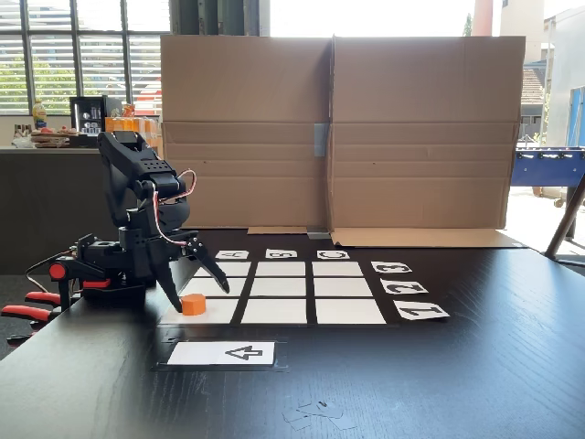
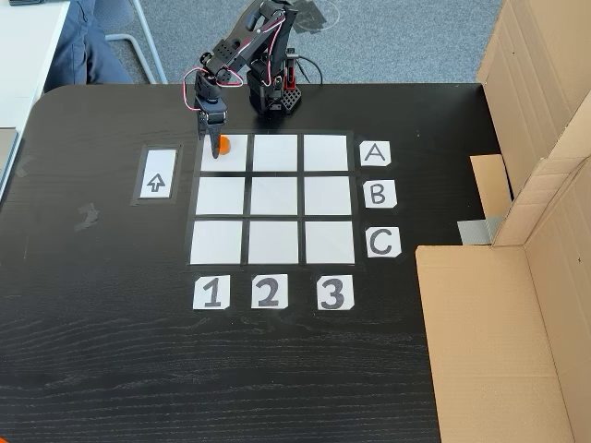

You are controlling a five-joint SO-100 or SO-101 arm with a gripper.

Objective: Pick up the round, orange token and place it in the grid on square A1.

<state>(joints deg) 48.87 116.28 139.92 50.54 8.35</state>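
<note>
The gripper (image 1: 194, 291) sat low in the left centre of a fixed view, fingers spread wide and pointing down at the grid (image 1: 283, 287) — one tip landing just left of the token (image 1: 193, 305), the other ending above and to its right. The jaws bracketed the token without pinching it; contact with the left finger could not be told. The token rested on the near-left cell, square A1 (image 1: 219, 312). In the other fixed view the gripper (image 2: 216, 138) hung at upper left over square A1 (image 2: 231, 157), the cell in the row labelled A and the column labelled 1, and the token (image 2: 223, 144) showed as an orange spot partly covered by the fingers. The arrow strip (image 2: 157, 173) lay just left of the grid (image 2: 273, 199) on the black table (image 2: 102, 351).
</note>
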